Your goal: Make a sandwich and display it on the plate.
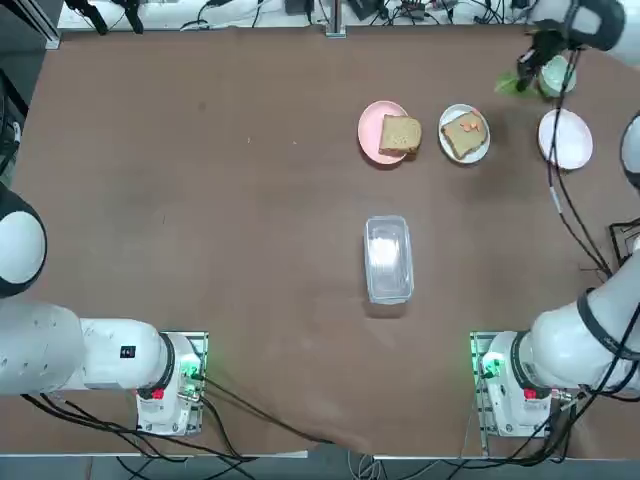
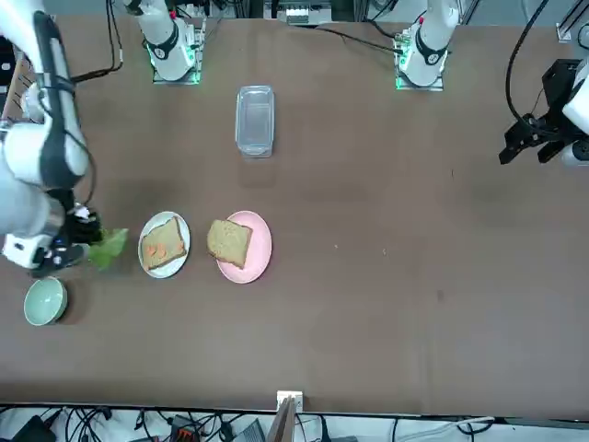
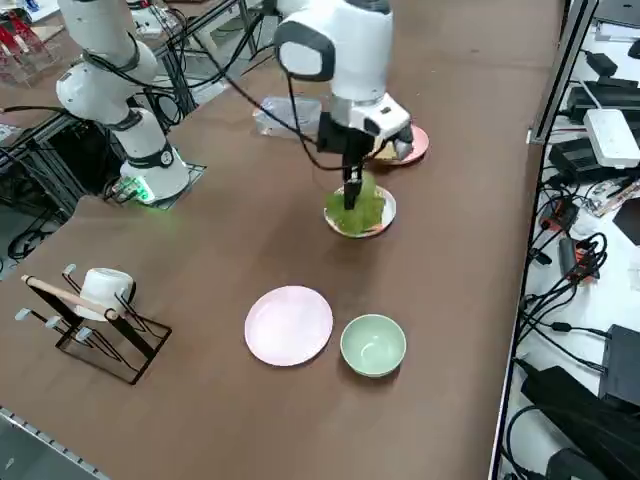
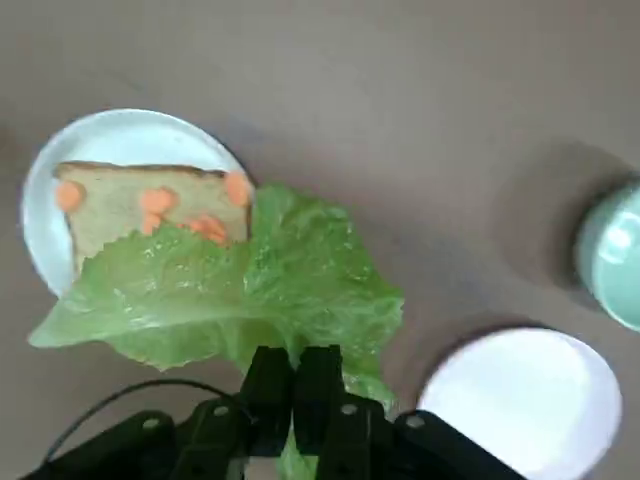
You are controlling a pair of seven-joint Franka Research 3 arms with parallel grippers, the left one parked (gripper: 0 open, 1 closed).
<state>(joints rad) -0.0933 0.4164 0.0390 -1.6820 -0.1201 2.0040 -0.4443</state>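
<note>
My right gripper (image 4: 293,385) is shut on the stem of a green lettuce leaf (image 4: 250,285) and holds it in the air. Just below and beside the leaf is a white plate (image 4: 120,135) bearing a toasted bread slice (image 4: 140,205) dotted with orange pieces. In the top view the gripper (image 1: 525,75) and the leaf (image 1: 512,85) hang at the far right, a little beyond that plate (image 1: 444,125). A second bread slice (image 1: 400,134) lies on the pink plate (image 1: 368,120). The sandwich's parts lie apart.
An empty white plate (image 1: 565,138) and a pale-green bowl (image 1: 556,76) sit near the gripper at the right edge. A clear lidded container (image 1: 388,258) stands mid-table. A wire rack with a mug (image 3: 95,300) stands near the table's right corner.
</note>
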